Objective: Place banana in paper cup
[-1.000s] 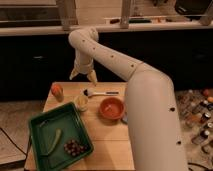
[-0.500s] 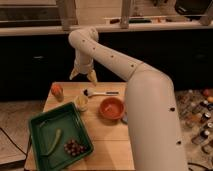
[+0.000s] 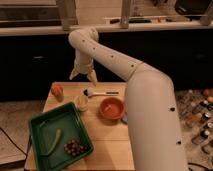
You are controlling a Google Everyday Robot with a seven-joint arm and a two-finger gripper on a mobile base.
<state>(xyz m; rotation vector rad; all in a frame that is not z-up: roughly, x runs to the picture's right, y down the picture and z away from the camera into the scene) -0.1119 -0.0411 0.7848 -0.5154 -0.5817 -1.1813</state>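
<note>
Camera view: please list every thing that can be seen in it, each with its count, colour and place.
table: one, pale wood, centre
tray: one, green, table's front left
long item: one, green, inside the tray, left part
grapes: one cluster, dark red, inside the tray, right part
paper cup: one, pale cream-yellow, just behind the tray
round item: one, orange, table's rear left
brush: one, pale handle, behind the bowl
bowl: one, red-orange, right of the paper cup
bottles: several, mixed colours, floor at right
banana: none clearly visible
arm: one, white, reaching from lower right
gripper: one, tan, above the table's rear edge
</note>
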